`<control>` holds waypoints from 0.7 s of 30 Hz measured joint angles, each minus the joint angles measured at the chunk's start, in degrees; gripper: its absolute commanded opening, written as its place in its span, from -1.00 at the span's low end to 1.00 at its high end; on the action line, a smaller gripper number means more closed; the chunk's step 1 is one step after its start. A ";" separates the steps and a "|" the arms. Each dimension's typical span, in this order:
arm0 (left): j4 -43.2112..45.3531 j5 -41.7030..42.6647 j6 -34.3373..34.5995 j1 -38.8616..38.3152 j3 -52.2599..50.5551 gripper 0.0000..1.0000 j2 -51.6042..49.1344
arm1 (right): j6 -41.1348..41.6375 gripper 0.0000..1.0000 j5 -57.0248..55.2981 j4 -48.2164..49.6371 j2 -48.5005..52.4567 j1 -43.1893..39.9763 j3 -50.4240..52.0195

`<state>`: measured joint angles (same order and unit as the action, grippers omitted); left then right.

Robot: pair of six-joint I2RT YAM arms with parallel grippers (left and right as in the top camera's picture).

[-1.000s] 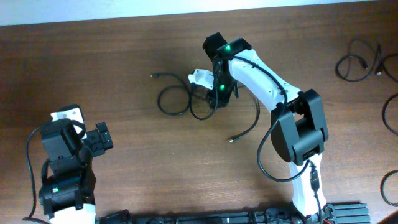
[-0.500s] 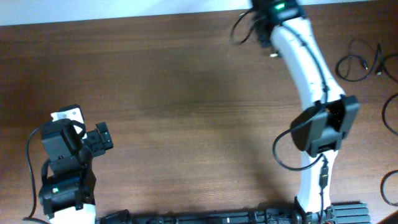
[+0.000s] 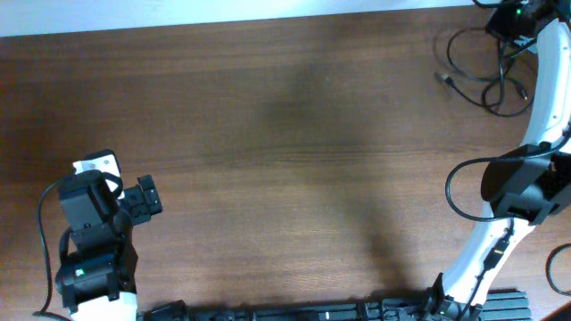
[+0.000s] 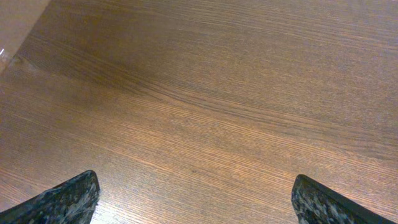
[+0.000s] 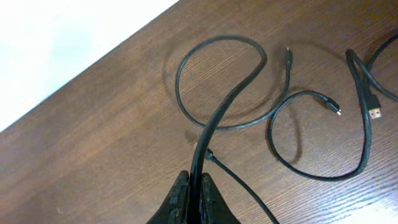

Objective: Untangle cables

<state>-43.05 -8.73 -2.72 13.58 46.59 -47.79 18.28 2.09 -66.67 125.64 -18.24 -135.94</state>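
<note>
My right gripper (image 5: 194,190) is shut on a black cable (image 5: 230,99) and holds it at the table's far right corner (image 3: 516,18). The cable loops out ahead of the jaws, with thinner black leads and small plugs (image 5: 333,106) lying on the wood beside it. In the overhead view the black cable bundle (image 3: 477,67) hangs and lies just below the gripper. My left gripper (image 4: 193,199) is open and empty over bare wood at the near left (image 3: 143,198).
A second black cable end with a plug (image 5: 373,112) lies at the right in the right wrist view. The table's far edge meets a white surface (image 5: 62,37). More cable loops (image 3: 558,267) lie at the right edge of the overhead view.
My right arm has swung from the table's middle to the far right corner, carrying the cable with it. The left arm has not moved.
</note>
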 measured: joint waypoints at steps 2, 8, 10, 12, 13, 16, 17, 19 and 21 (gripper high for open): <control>0.02 0.00 0.00 0.00 0.00 0.98 0.00 | 1.22 0.98 0.37 -1.60 0.00 0.00 0.00; 0.07 0.00 0.00 0.00 0.00 0.98 0.00 | -0.81 0.97 0.55 -14.51 0.04 0.31 0.02; 0.00 0.00 0.00 0.00 0.00 0.98 0.02 | -3.72 0.98 -0.04 -16.81 -0.24 1.73 0.04; 0.07 0.00 0.00 0.00 0.00 0.98 0.02 | -5.46 0.98 -1.99 -18.58 -4.07 6.64 0.13; 0.04 0.00 0.00 0.00 0.00 0.98 0.00 | -6.10 0.97 -3.96 -19.74 -9.16 10.40 0.13; 0.15 -0.02 0.00 0.00 0.00 0.98 0.02 | -6.51 0.97 -8.55 -24.20 -21.51 18.32 0.07; 0.04 -0.02 0.00 0.00 0.00 0.98 0.00 | -6.47 0.98 -9.38 -24.57 -23.32 19.54 0.07; 0.11 0.00 0.00 0.00 0.00 0.98 0.00 | -6.49 0.98 -11.21 -25.42 -27.61 23.96 0.07; 0.11 0.00 0.00 0.00 0.00 0.98 0.00 | -4.24 0.98 -17.18 -25.20 -33.11 29.75 6.49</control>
<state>-42.94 -8.73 -2.72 13.58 46.59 -47.79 14.04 -15.09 -91.88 92.53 11.51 -129.45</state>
